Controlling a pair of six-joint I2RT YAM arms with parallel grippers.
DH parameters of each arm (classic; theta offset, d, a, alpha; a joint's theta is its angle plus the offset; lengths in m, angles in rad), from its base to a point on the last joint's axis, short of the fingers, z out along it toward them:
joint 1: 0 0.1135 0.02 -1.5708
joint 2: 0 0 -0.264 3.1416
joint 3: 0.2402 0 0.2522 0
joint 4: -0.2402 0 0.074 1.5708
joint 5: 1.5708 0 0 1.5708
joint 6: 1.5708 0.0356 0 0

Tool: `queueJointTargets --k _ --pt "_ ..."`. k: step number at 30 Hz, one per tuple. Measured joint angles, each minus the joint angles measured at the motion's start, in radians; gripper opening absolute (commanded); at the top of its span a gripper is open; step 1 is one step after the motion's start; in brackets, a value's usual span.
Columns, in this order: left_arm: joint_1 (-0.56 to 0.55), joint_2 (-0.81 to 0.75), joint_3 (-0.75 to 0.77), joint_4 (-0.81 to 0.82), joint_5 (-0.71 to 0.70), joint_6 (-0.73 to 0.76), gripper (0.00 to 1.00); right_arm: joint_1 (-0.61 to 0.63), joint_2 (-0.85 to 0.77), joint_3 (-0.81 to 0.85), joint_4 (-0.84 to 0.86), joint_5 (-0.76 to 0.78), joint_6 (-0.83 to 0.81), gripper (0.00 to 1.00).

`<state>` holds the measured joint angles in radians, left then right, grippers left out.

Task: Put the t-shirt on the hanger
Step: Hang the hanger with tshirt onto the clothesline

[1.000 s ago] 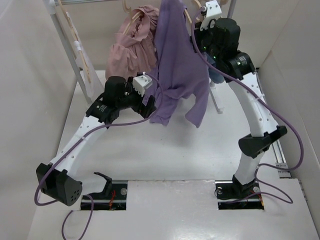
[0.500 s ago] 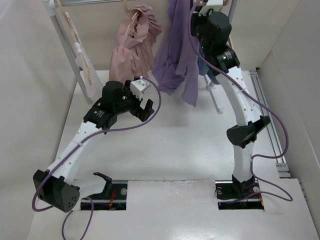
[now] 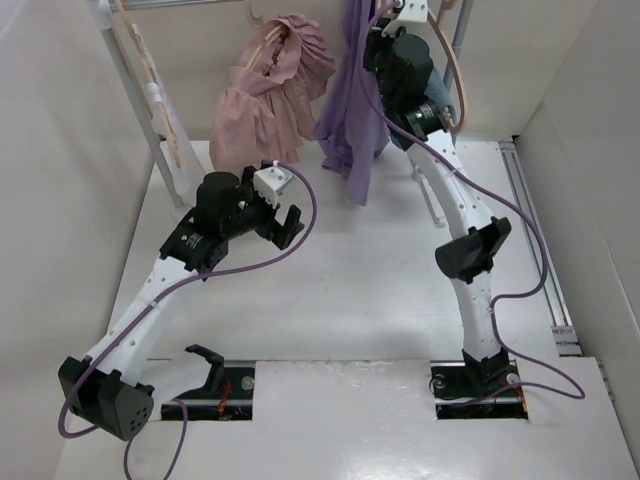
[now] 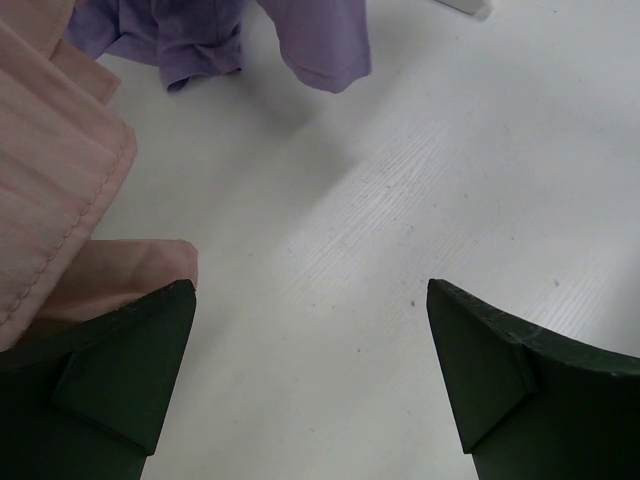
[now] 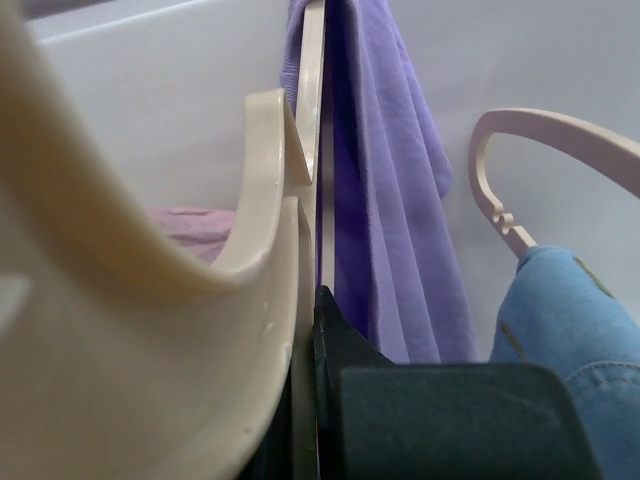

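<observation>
The lavender t-shirt hangs at the back rail, draped on the pale beige hanger. My right gripper is raised to the rail. In the right wrist view the gripper is shut on the hanger, with the t-shirt hanging just beyond it. In the top view the hanger is mostly hidden by cloth. My left gripper is open and empty low over the table. In the left wrist view the gripper has its jaws wide apart, and the t-shirt's hem is ahead of it.
A dusty pink garment hangs left of the t-shirt, and its cloth brushes my left finger. A like hanger bears a blue garment on the right. A white rack post stands at the left. Walls close both sides.
My right arm has moved the hanger with the t-shirt back to the rail. The t-shirt's hem has swung away from my left gripper, which has stayed low and open.
</observation>
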<state>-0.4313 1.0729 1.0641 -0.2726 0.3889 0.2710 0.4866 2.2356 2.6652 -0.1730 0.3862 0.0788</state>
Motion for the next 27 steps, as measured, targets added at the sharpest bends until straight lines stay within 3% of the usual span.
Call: queueJointTargets --k 22,27 --pt "0.000 -0.011 -0.018 -0.001 -0.027 0.059 1.00 -0.027 0.083 0.050 0.159 -0.015 0.152 0.00" --pt "0.000 -0.010 -0.019 0.000 0.014 0.143 1.00 -0.013 -0.033 -0.167 0.177 -0.038 0.121 0.00"
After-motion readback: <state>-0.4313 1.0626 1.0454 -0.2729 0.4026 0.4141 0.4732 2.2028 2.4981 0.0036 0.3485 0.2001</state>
